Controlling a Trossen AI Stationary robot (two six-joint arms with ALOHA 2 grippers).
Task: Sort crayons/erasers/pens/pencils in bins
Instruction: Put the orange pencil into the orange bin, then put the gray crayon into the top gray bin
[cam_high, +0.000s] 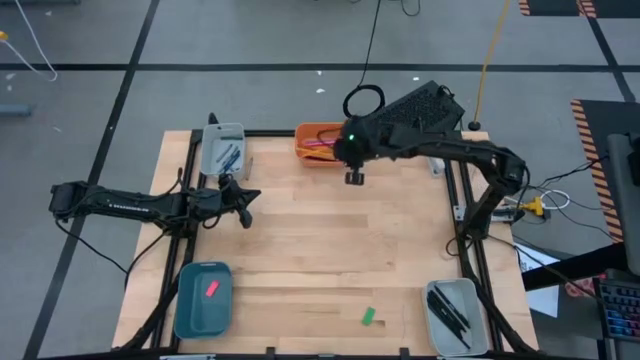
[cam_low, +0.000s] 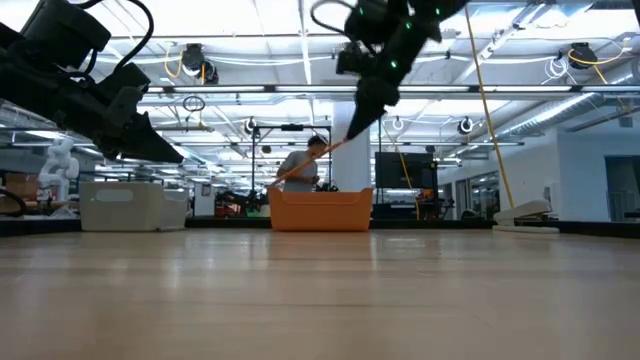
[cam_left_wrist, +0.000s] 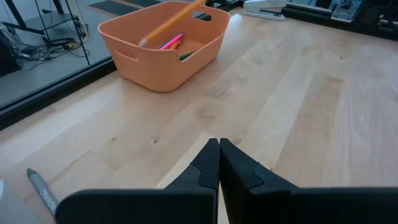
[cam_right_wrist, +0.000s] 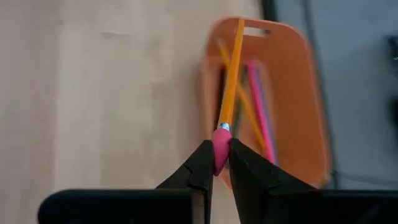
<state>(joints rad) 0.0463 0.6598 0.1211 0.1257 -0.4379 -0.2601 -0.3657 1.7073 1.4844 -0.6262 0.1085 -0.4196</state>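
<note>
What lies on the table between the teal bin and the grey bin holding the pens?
In the high view, only the green eraser lies between the teal bin and the pens' bin; the rest is bare wood.

orange bin (cam_low: 320, 209), pencil (cam_low: 318, 152) angled above it

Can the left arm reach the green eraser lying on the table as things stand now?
Probably yes. The left tool is shut with nothing seen in it, and bare table lies between it and the green eraser, which lies alone.
</note>
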